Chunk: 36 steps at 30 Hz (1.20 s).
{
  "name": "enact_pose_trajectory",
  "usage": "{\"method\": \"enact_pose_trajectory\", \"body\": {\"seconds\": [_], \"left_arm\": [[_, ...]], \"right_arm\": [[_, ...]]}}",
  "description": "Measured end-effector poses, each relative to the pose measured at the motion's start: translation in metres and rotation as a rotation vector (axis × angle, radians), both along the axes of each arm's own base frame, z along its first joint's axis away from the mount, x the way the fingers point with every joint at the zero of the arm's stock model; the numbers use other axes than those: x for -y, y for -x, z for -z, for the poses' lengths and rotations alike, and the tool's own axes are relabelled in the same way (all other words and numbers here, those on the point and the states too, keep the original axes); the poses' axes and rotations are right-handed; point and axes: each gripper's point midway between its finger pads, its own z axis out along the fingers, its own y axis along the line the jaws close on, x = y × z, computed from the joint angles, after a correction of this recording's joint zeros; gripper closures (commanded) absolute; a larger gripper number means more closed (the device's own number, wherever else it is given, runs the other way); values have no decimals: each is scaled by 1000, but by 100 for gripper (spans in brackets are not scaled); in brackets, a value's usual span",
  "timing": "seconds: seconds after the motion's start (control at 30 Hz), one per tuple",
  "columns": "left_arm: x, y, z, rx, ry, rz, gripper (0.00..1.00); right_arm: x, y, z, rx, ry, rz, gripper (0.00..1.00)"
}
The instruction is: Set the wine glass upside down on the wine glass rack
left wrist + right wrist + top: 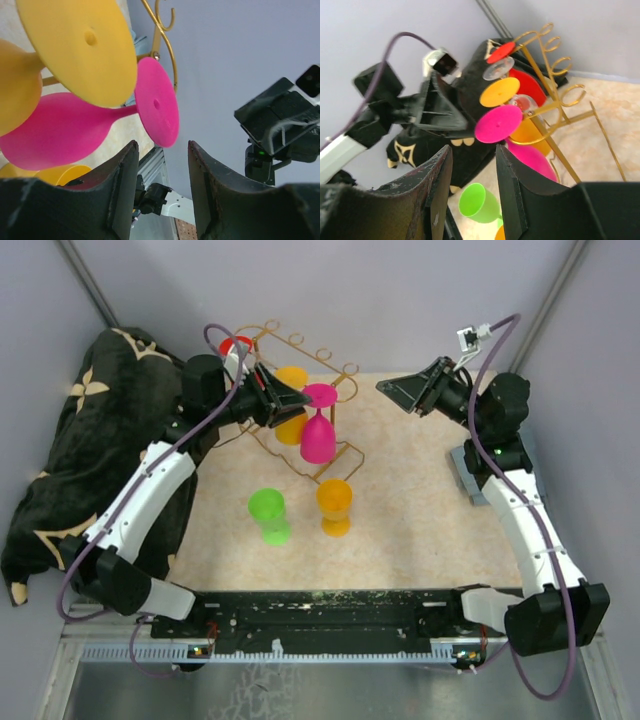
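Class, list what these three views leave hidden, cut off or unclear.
- Top view: red glass, mostly behind the left arm.
- Left wrist view: wine glass rack, cut off by the top edge.
- Right wrist view: green glass, its foot out of sight at the bottom edge.

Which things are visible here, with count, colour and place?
wine glass rack: 1, gold, back of table
red glass: 1, red, hanging on rack
hanging orange glass: 1, orange, on rack
pink glass: 1, pink, hanging on rack
green glass: 1, green, standing before rack
standing orange glass: 1, orange, beside green glass
cloth: 1, black-gold, left of table
block: 1, grey, right of table
left gripper: 1, black, open, near pink glass
right gripper: 1, black, open, raised
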Motion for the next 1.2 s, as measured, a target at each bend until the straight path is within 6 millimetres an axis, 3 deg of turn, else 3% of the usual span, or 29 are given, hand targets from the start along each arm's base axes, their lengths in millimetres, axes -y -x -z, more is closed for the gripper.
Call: {"method": "enact_pose_trajectory", "body": {"seconds": [0.37,0.57,0.67,0.87,1.2], "left_arm": [[-12,26,-44,106,8,5,50],[-25,38,-57,167,-34,-22,50],[-32,41,-63,200,-61,-47,50],[-44,46,-68,234,-99,-91,50],[-50,48,-68,249,-121,-119,50]], "right_arm": [[10,-2,68,-214,177,120,60],[-31,36,121,-312,373,40,60],[-39,50,143,-347,465,22,60],[-29,57,190,-426,617,73,60],[-37,76,262,-533,801,32,61]]}}
